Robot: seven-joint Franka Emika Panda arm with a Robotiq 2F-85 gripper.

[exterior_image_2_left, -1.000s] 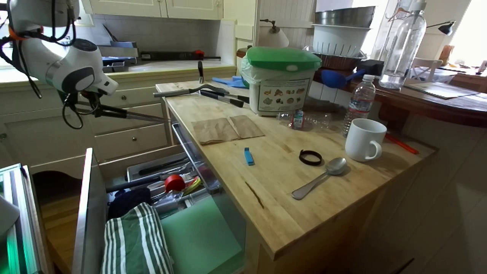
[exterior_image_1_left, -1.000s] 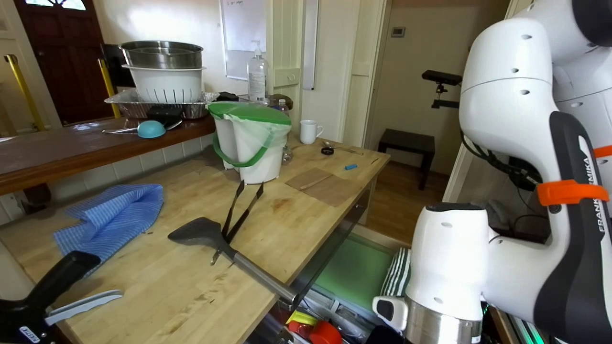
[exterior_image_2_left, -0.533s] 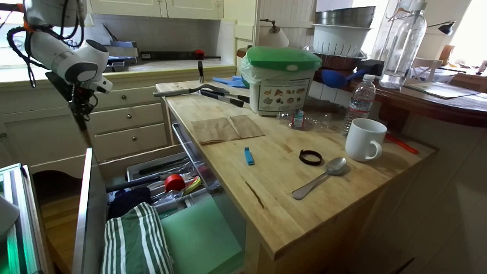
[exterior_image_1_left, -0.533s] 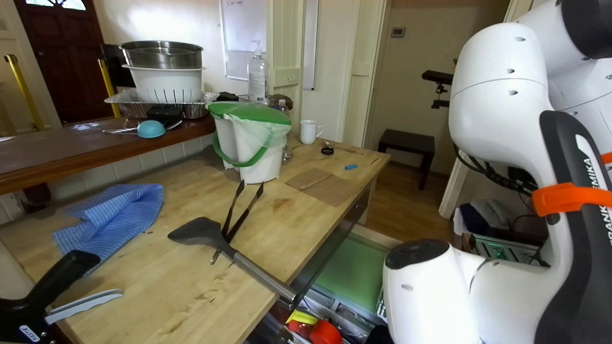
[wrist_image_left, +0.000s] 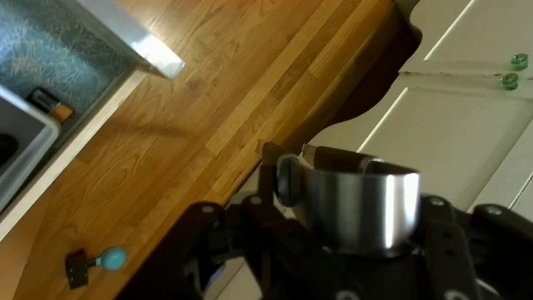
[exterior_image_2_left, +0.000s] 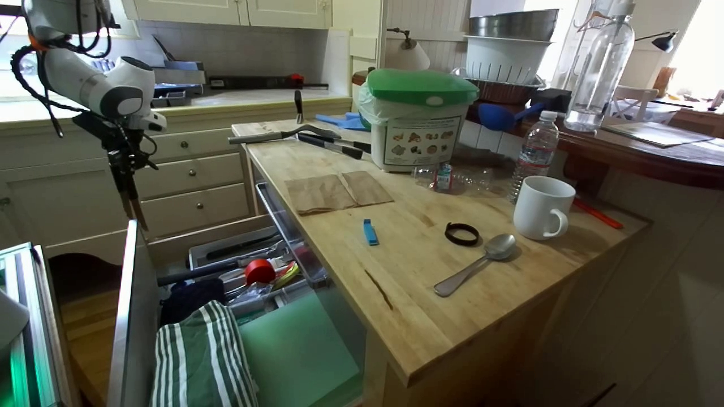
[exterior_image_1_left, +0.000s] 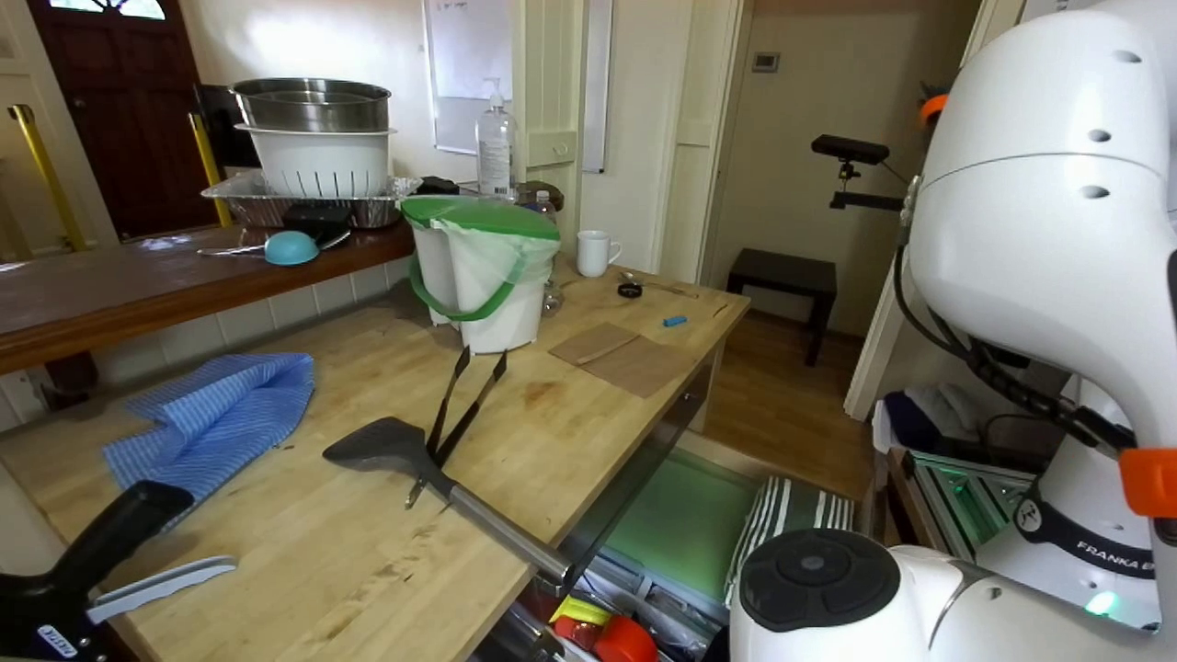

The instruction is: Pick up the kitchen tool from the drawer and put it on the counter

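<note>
My gripper point(exterior_image_2_left: 121, 169) point(wrist_image_left: 347, 233) points down beside the drawer's far end. It is shut on a slim dark tool, the kitchen tool point(exterior_image_2_left: 136, 209); the wrist view shows its shiny curved metal end point(wrist_image_left: 358, 204). The tool looks like tongs, with dark arms running away from the camera. In an exterior view its lower tips are level with the drawer's top edge. The drawer point(exterior_image_2_left: 119, 339) is open; its corner shows in the wrist view point(wrist_image_left: 120, 96). The wooden counter point(exterior_image_1_left: 561, 432) point(exterior_image_2_left: 418, 316) is in both exterior views. My gripper is out of frame in an exterior view.
A black spatula point(exterior_image_1_left: 391, 446) and black tongs point(exterior_image_1_left: 478, 409) lie on the counter, near a green-lidded bucket point(exterior_image_1_left: 497, 276). A brown paper point(exterior_image_2_left: 336, 192), spoon point(exterior_image_2_left: 475, 265) and mug point(exterior_image_2_left: 543, 208) lie further along. Cabinets point(wrist_image_left: 449, 141) stand beside my gripper.
My gripper has swung, with the tool, from pointing sideways toward the counter to pointing down. The arm has shifted, uncovering the striped cloth. The counter's things have not moved.
</note>
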